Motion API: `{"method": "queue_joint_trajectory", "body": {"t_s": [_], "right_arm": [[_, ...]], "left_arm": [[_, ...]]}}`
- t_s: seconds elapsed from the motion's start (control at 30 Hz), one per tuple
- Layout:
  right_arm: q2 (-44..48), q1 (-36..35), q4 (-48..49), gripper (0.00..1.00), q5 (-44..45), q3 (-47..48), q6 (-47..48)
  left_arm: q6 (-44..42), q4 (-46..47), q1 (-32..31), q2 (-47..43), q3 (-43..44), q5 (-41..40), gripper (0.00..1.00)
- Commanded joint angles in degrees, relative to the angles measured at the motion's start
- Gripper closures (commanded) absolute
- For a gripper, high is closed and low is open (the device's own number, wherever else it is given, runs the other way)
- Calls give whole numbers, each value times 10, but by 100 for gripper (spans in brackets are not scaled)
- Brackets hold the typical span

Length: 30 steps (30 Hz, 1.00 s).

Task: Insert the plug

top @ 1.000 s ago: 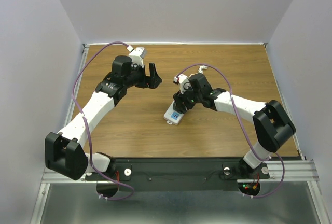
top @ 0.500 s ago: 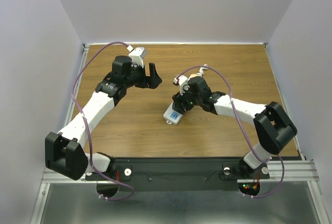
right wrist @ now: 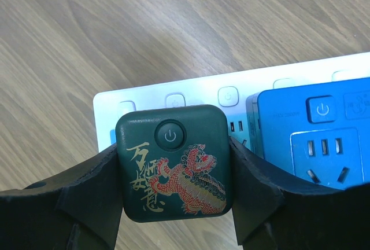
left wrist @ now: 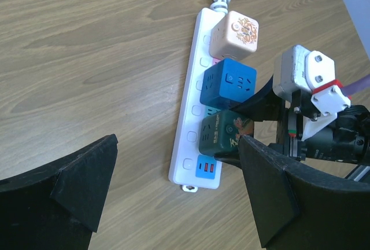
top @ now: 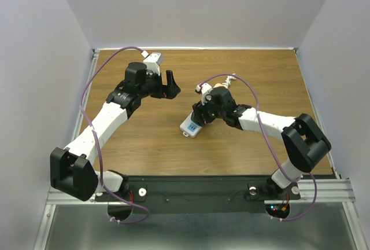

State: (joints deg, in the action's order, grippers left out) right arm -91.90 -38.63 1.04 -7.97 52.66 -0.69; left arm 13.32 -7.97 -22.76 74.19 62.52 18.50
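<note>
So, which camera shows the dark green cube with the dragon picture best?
The right wrist view: the green cube is large in the frame, face-on, gripped by the right claw at the white power strip. The left wrist view shows it smaller, at an angle. The top external view hides it under that claw.

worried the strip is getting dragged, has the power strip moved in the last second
Yes. The power strip has slid slightly left, toward the table's left edge, with the right gripper shut on the green cube plug.

Power symbol and gold, seemingly Chinese, characters on green plug, power symbol on blue cube
</note>
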Motion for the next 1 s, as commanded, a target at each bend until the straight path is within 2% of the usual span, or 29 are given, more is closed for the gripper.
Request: {"method": "queue_joint_trajectory", "body": {"t_s": [0.0, 0.23, 0.53, 0.83, 0.97], "right_arm": [[-56, -14, -59, 100, 42, 9, -31], [-108, -35, -60, 100, 72, 55, -43], [-111, -58, -92, 100, 152, 28, -62], [-169, -79, -95, 100, 153, 62, -69], [-157, -79, -94, 100, 151, 41, -80]], "left_arm": [[-7, 17, 2, -9, 15, 7, 4], [-8, 17, 2, -12, 13, 7, 4], [-8, 19, 3, -17, 14, 16, 4], [-6, 20, 3, -19, 11, 22, 4], [-7, 22, 3, -22, 10, 21, 4]]}}
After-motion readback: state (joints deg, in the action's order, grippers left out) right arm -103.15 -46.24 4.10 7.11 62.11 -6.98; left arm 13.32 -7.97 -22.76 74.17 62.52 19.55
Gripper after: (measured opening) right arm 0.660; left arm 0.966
